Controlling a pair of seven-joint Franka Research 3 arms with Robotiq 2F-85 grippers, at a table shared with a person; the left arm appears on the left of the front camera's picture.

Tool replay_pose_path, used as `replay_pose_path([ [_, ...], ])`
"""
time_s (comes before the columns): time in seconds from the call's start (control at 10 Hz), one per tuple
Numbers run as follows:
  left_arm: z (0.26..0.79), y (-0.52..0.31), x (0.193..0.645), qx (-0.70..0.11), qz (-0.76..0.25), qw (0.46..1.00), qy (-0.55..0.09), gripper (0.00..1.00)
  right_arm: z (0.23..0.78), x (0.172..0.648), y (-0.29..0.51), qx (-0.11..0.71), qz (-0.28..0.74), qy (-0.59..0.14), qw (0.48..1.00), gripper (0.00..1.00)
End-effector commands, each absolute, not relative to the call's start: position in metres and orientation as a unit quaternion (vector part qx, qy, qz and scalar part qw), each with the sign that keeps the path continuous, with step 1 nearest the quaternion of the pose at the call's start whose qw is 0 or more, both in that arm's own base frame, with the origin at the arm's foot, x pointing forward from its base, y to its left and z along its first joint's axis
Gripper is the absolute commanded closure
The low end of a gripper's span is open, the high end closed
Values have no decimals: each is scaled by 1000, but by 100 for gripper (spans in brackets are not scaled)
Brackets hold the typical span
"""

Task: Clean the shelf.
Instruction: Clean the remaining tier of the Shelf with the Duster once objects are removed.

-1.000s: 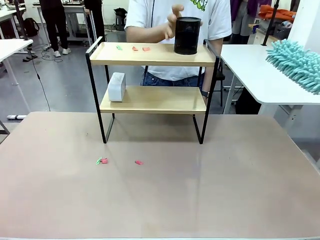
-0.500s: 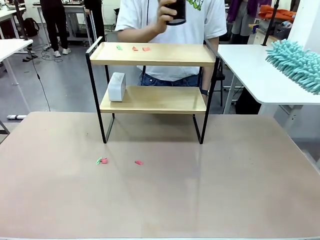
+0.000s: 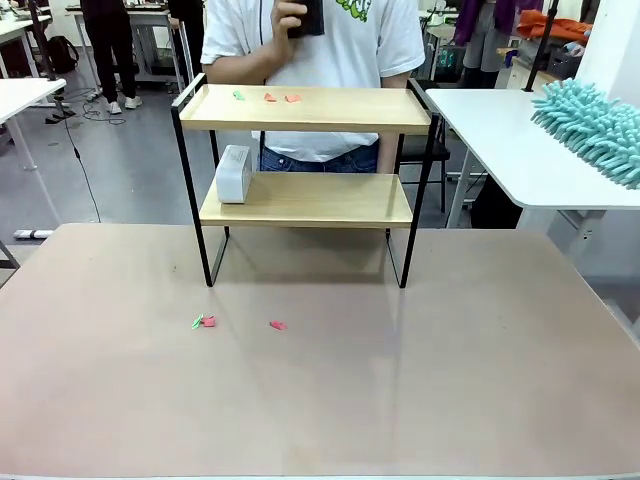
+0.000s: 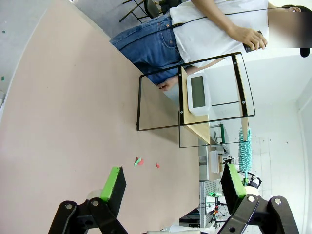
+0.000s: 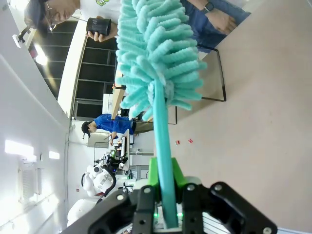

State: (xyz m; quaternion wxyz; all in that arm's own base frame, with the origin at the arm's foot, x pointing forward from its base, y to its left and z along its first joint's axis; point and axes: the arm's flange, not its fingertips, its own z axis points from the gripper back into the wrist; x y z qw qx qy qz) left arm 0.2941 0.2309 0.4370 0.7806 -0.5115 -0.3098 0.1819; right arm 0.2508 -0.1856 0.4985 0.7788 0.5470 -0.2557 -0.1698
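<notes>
Left gripper [image 4: 173,181] stands wide open, shelf [image 4: 191,126] well ahead of it; right gripper [image 5: 165,181] clamps the duster [image 5: 156,58] handle.

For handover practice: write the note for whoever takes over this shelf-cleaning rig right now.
Left gripper: open, empty, above the tan table.
Right gripper: shut on the fluffy teal duster's handle, right of the two-tier light-wood, black-framed shelf.
Small red and green scraps lie on its top board, a white box-shaped device on the lower; more scraps on the table.
A person's hand holds a black cylindrical cup clear of the shelf.
Done: no sweeping yet. Left: dust the top board's scraps off.
</notes>
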Motion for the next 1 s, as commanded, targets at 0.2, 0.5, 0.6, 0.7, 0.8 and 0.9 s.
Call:
replay_pose_path([
  [0.2, 436, 229, 294, -514, 171, 777, -321, 0, 508, 253, -178, 523, -184, -250, 794, 88],
  [0.5, 436, 229, 294, -514, 171, 777, -321, 0, 591, 265, -126, 485, -170, -309, 800, 88],
  [0.6, 436, 229, 294, -514, 171, 777, -321, 0, 625, 272, -93, 472, -137, -326, 808, 88],
  [0.7, 436, 229, 294, -514, 171, 777, -321, 0, 646, 283, -57, 458, -108, -317, 823, 88],
  [0.8, 436, 229, 294, -514, 171, 777, -321, 0, 660, 295, -17, 447, -84, -300, 838, 88],
  [0.9, 436, 229, 294, -514, 171, 777, -321, 0, 669, 305, 22, 437, -64, -283, 851, 88],
])
